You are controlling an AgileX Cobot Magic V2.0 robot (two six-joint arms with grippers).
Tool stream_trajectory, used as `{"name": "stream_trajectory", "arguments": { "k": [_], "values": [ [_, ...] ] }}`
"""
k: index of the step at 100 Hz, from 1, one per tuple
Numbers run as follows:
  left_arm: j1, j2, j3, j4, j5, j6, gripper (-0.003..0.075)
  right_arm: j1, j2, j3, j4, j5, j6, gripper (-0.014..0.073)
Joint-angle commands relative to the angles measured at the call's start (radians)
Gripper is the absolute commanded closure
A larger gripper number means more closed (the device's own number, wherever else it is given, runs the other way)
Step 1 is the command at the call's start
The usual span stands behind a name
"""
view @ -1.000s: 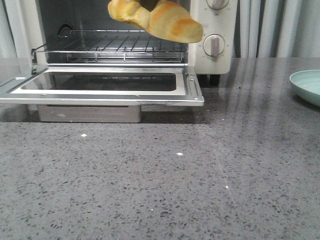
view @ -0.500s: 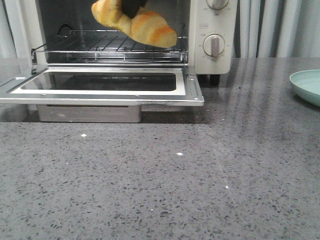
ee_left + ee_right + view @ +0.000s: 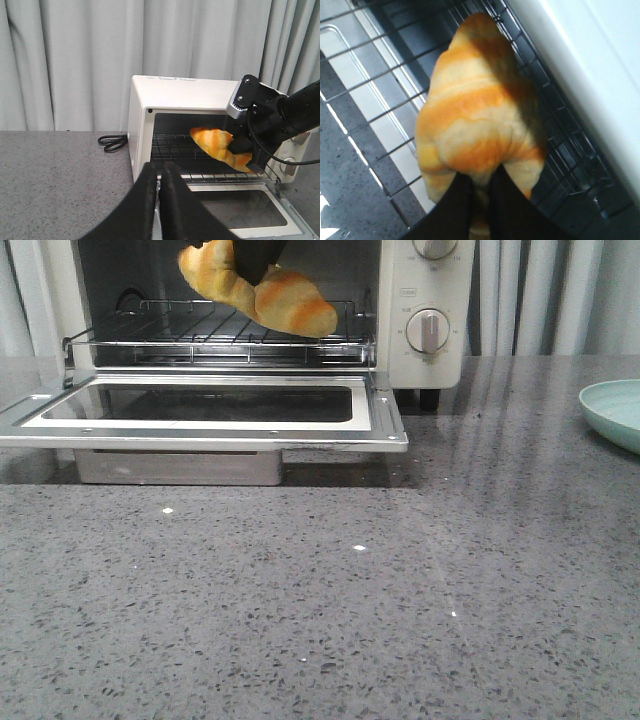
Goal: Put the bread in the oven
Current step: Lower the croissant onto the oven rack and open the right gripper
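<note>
The bread [image 3: 262,292], a golden croissant with pale ridges, hangs just above the wire rack [image 3: 215,335] inside the cream-white oven [image 3: 425,300], whose glass door [image 3: 200,410] lies folded down flat. My right gripper [image 3: 252,260] is shut on the bread [image 3: 480,120] from above, its dark fingers [image 3: 457,200] pinching the bread's middle. The left wrist view shows the bread [image 3: 217,145] and the right arm at the oven's mouth. My left gripper [image 3: 159,172] hangs shut and empty, back from the oven's left front corner.
A pale green dish [image 3: 615,410] sits at the table's right edge. The oven's dial knobs [image 3: 428,330] face forward on its right panel. A black power cord [image 3: 112,142] lies coiled on the table left of the oven. Grey curtains hang behind.
The right gripper has carried the bread leftward, downward and deeper into the oven cavity, from in front of the opening to just above the rack. The left gripper's earlier state is not shown.
</note>
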Motion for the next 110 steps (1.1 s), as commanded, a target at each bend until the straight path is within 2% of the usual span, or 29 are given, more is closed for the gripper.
{"name": "stream_trajectory", "arguments": {
  "k": [1,13,20,30,37,77,110],
  "values": [
    [0.002,0.014,-0.027,-0.001,-0.074,-0.006,0.0741,0.001,-0.041,-0.031,-0.022,-0.069,-0.006,0.0664],
    [0.002,0.014,-0.027,-0.001,-0.072,-0.006,0.0741,0.001,-0.041,-0.031,-0.023,-0.082,-0.006,0.0578],
    [0.002,0.014,-0.027,-0.001,-0.069,-0.006,0.0741,0.001,-0.041,-0.031,-0.023,-0.082,-0.006,0.0447],
    [0.002,0.014,-0.027,-0.003,-0.069,-0.006,0.0741,0.001,-0.041,-0.031,-0.023,-0.086,-0.006,0.0197],
    [0.002,0.014,-0.027,-0.003,-0.069,-0.006,0.0741,0.001,-0.041,-0.031,-0.023,-0.089,-0.006,0.0102],
    [0.002,0.014,-0.027,-0.003,-0.045,-0.006,0.0741,0.008,-0.048,-0.031,-0.023,-0.09,-0.006,0.0108],
    [0.002,-0.038,-0.027,0.002,-0.037,-0.006,0.0742,0.088,-0.091,-0.037,-0.023,-0.041,-0.004,0.0108]
  ]
}}
